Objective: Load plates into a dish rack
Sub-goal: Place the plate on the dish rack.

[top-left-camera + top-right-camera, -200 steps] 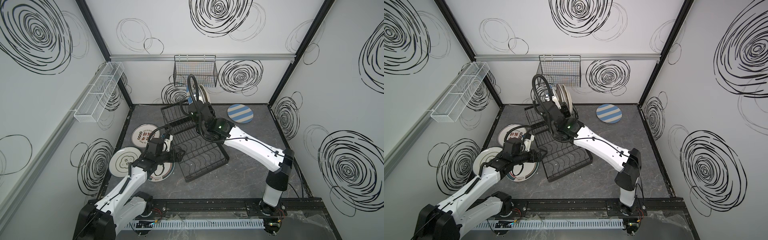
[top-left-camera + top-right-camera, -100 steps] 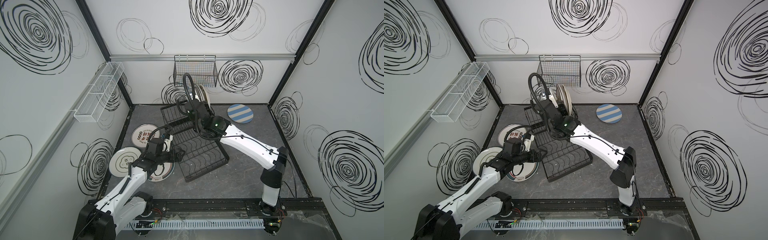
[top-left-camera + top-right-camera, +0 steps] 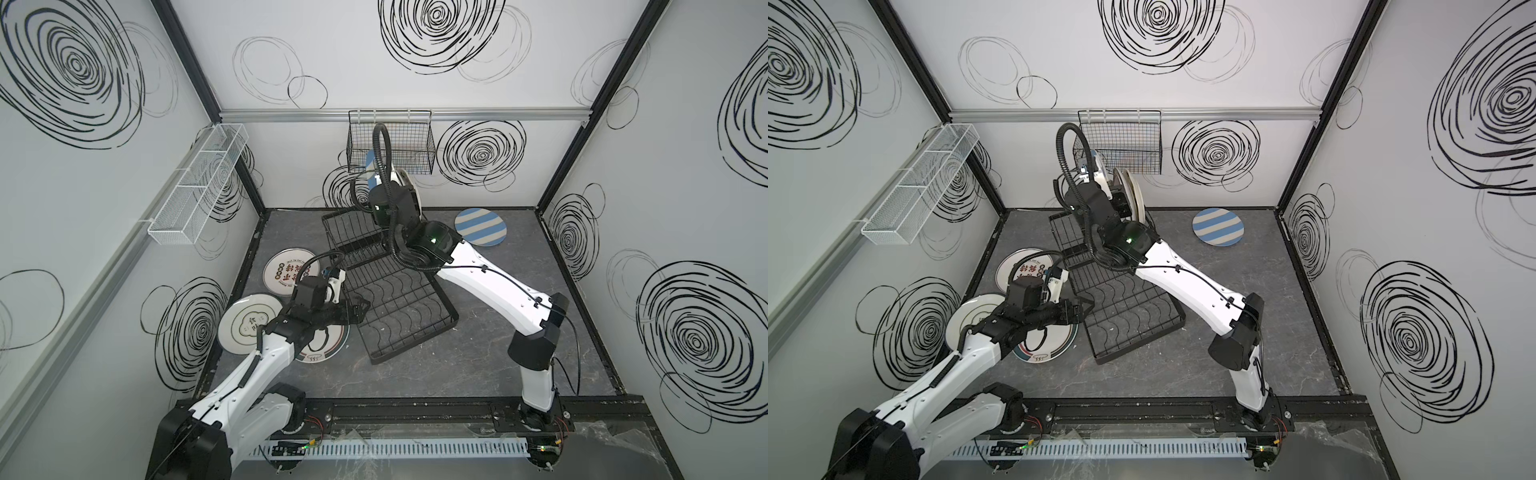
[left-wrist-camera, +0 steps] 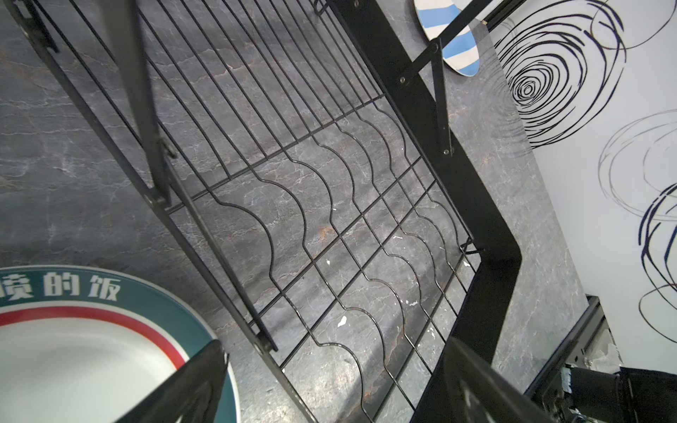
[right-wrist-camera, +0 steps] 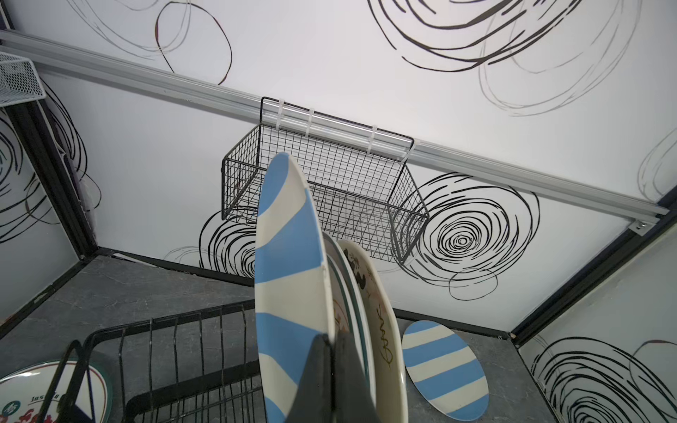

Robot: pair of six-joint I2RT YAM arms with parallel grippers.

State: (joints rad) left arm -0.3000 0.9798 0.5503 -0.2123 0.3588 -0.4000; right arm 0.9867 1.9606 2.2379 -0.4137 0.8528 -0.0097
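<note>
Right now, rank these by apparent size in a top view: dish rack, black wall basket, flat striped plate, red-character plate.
dish rack
black wall basket
flat striped plate and red-character plate: look about alike, so unranked

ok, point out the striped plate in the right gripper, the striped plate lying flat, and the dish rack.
held striped plate (image 5: 289, 241), right wrist view, blue band on its face.
flat striped plate (image 3: 481, 227), a top view, centre of its face.
dish rack (image 3: 401, 309), a top view, wavy wires of lower tray.
</note>
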